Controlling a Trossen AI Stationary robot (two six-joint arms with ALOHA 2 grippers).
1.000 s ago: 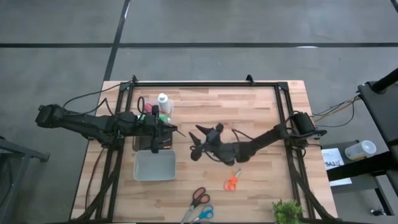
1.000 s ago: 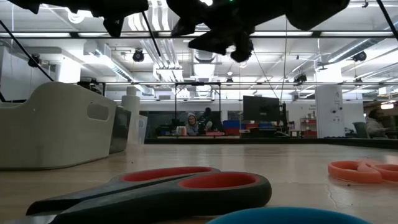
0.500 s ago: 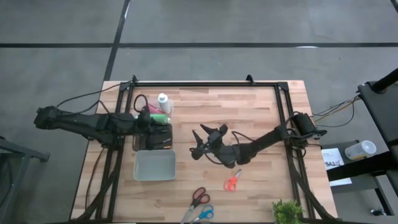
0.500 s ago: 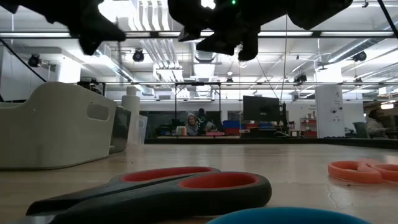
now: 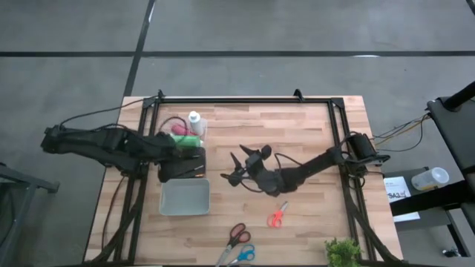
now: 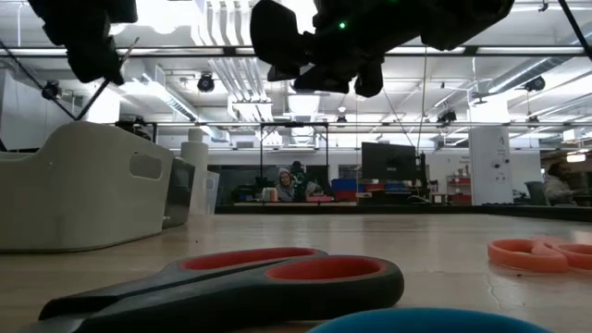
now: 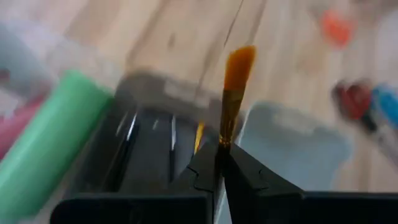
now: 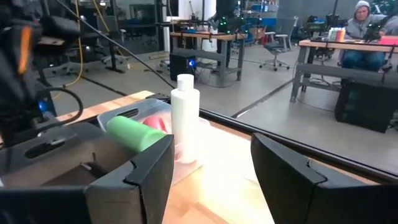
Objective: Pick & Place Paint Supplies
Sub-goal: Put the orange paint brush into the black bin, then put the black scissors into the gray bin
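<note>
We see brush [image 7: 233, 93] pinched upright in left end effector [image 7: 219, 163], clamped tight on handle, dark tray [image 7: 149, 134] just beneath. Right end effector [image 8: 211, 168] hangs half open, empty, white bottle [image 8: 185, 115] ahead.

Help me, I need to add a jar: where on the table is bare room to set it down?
The bare wood right of the right gripper, out to the frame rail, is free, as is the strip behind it. It is crowded on the left, around the white bottle, green bottle, dark tray and grey bin, and by the scissors at the front.
</note>
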